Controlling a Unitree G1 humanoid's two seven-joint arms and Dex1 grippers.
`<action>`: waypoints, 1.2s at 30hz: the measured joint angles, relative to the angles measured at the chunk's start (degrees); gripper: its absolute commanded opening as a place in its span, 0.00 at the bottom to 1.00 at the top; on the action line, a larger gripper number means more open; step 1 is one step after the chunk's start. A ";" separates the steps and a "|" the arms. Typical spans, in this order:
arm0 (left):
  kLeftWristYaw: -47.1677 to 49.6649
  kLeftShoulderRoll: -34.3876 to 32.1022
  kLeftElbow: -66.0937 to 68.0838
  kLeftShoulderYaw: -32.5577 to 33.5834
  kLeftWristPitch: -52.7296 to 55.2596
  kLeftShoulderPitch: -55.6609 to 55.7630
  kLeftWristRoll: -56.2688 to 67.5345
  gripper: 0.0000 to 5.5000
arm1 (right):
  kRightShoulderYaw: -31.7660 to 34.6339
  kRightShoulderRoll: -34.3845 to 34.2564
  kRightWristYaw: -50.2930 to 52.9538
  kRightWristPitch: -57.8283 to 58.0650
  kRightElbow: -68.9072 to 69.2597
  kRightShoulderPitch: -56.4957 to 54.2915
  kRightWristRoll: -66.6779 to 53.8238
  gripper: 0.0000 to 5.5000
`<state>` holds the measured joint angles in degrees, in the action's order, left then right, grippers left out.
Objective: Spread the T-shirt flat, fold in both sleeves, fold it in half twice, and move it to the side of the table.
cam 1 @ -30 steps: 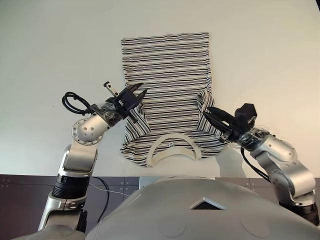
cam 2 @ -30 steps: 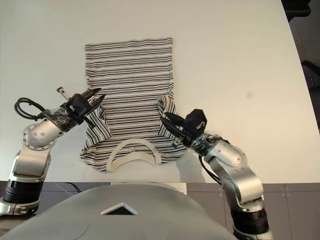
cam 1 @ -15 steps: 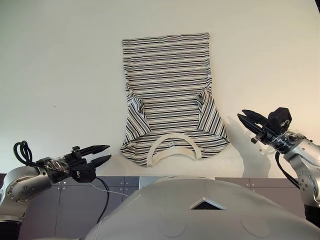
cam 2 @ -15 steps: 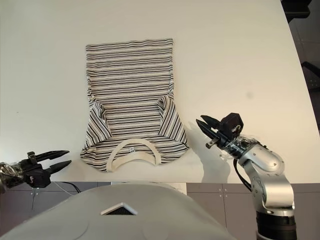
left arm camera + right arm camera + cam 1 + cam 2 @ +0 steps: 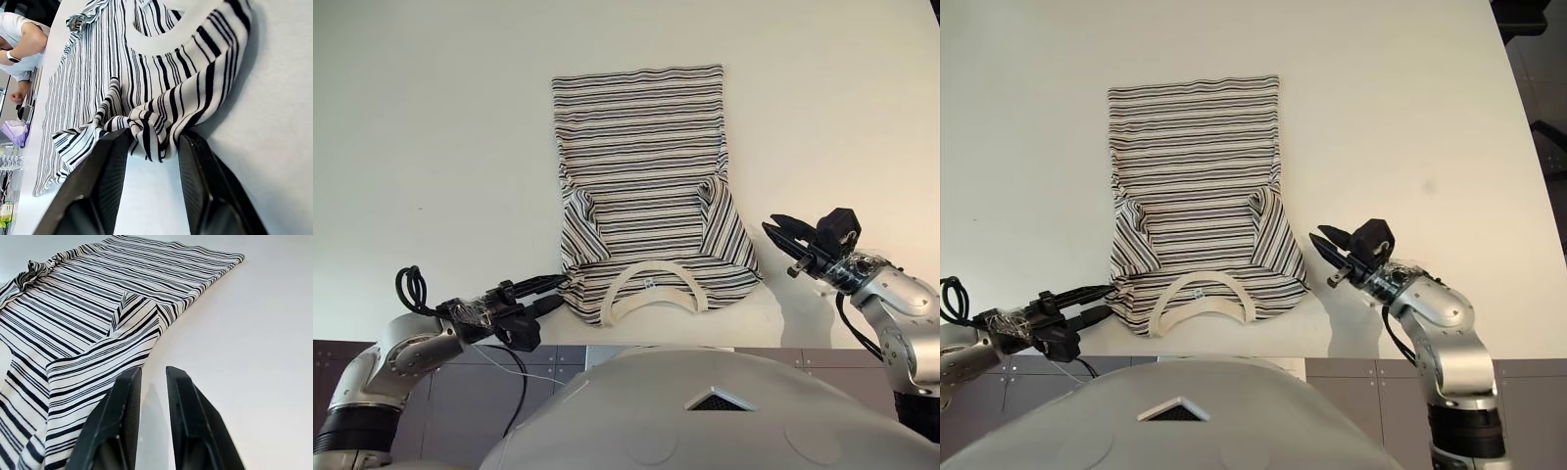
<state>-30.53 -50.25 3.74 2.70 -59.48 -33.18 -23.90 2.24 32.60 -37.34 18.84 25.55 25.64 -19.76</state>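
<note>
T-shirt (image 5: 641, 166): judged soft, light, limp | left pincer (image 5: 548, 292): bunched shoulder corner is pinched | right pincer (image 5: 781, 233): narrowly parted, empty, beside opposite shoulder | hold advised: both shoulder corners

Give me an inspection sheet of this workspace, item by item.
Surface: white table.
Job's things: T-shirt lies flat, both sleeves folded in, collar nearest the robot.
Clutter: nothing seen.
Hands: left hand pinches the shirt's bunched near-left corner; right hand open, empty, over the table beside the shirt's right edge.
Cables: black cable looped at the left wrist.
Surroundings: person past the table's edge.
</note>
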 measured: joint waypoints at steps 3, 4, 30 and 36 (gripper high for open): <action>0.28 -0.32 -0.12 -1.85 0.53 0.86 0.02 0.23 | -0.67 -0.08 0.15 0.02 -0.29 -0.57 0.52 0.17; 0.28 -0.41 -0.14 -2.29 0.53 0.92 0.02 0.19 | -0.68 -0.08 0.15 0.02 -0.34 -0.71 0.54 0.17; -0.13 -5.82 -0.54 -6.13 2.59 1.48 2.78 0.02 | -8.08 14.67 -5.46 -53.59 -14.83 1.97 33.78 0.33; -0.10 -6.12 -0.34 -6.88 2.63 2.31 2.88 0.02 | -9.65 14.24 -2.96 -54.28 -15.37 0.17 35.76 0.33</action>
<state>-30.63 -56.37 3.40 -4.18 -56.85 -30.87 -21.02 -7.41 46.84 -40.30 -35.44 10.18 25.80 15.99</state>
